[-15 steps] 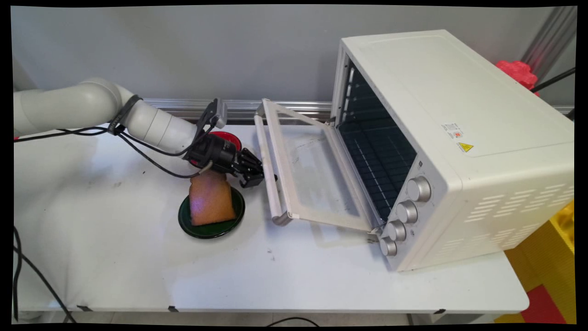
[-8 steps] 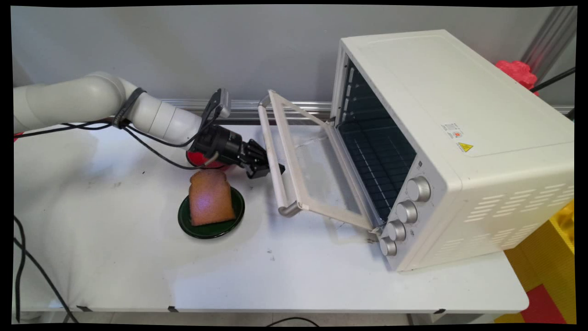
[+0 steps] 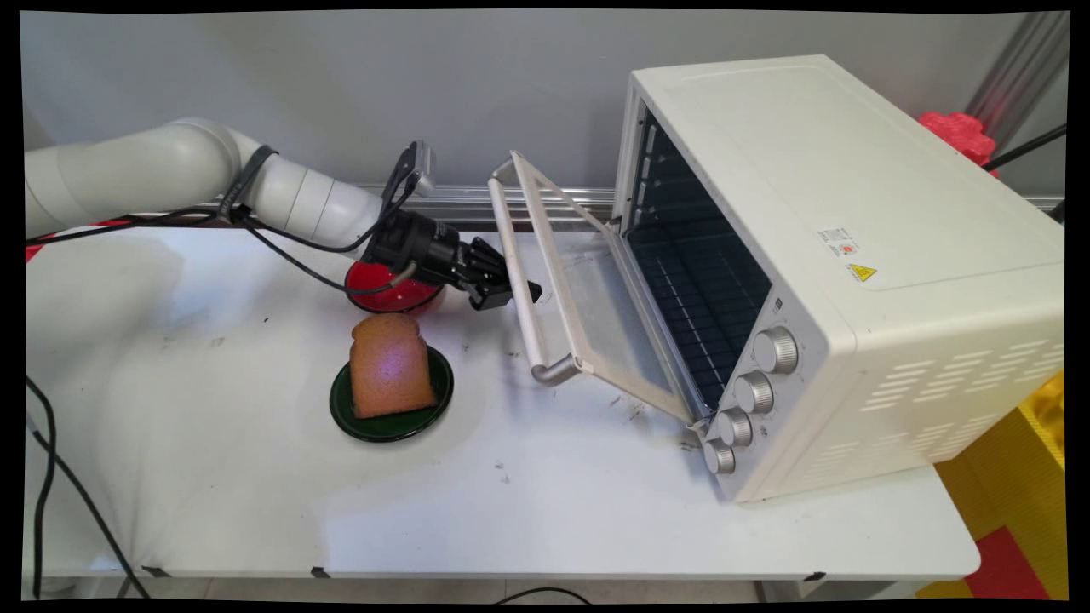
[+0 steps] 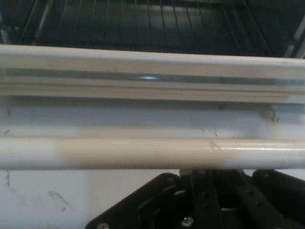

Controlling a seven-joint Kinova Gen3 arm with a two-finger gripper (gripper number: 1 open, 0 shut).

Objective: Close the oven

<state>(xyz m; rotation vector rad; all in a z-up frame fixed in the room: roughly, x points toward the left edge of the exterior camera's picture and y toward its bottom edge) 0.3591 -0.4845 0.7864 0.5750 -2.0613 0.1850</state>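
My tool point(image 3: 511, 294) presses under the toaster oven's door handle point(image 3: 521, 281), propping the door point(image 3: 596, 315) half-raised; I cannot tell its opening. Toast point(image 3: 387, 364) sits at its seven o'clock.

1. Plain grey wall point(image 3: 341, 77) behind, evenly lit.
2. Aluminium rail point(image 3: 451, 203) runs along the wall's foot at the worktop's far edge.
3. White worktop point(image 3: 255, 502), scuffed and smudged, black tape tabs on its near edge.
4. Metal upright point(image 3: 1018, 72) in the top right corner.
5. Yellow and red floor point(image 3: 1013, 545) at lower right.
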